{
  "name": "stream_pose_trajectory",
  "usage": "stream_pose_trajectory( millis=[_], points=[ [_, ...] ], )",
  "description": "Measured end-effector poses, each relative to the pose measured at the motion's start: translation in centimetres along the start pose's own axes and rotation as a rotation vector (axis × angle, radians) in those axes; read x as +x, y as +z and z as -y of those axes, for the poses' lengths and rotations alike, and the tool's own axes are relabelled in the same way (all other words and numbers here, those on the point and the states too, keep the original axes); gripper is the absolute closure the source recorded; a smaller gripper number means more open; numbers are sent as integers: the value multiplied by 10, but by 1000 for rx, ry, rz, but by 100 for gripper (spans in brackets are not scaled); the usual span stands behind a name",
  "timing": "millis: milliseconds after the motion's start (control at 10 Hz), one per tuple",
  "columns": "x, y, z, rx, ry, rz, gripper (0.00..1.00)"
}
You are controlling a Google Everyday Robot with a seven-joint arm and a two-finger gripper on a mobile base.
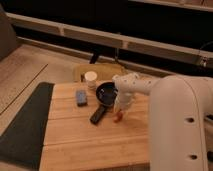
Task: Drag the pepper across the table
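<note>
The pepper (118, 118) is a small orange-red piece lying on the table (80, 140), just right of the black pan's handle. My gripper (120, 106) hangs from the white arm directly above it, right beside the black pan (106, 93). The gripper's lower end hides part of the pepper. The table is light slatted wood.
The black pan's handle (98, 114) points toward the front. A blue-grey block (81, 97) lies left of the pan. A white cup (90, 79) stands behind it. A dark grey mat (22, 125) lies left of the table. My large white arm (180, 125) covers the table's right side.
</note>
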Motion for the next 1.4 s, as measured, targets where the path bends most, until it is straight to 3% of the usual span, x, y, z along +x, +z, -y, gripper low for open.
stream_pose_trajectory(
  millis=[300,900,1200,1400],
  points=[
    [-5,-3,11,25,5,9,100],
    [-27,-4,94,224,133,-6,100],
    [-45,-11,131,289,209,5,100],
    [-58,-23,159,306,283,21,97]
  ],
)
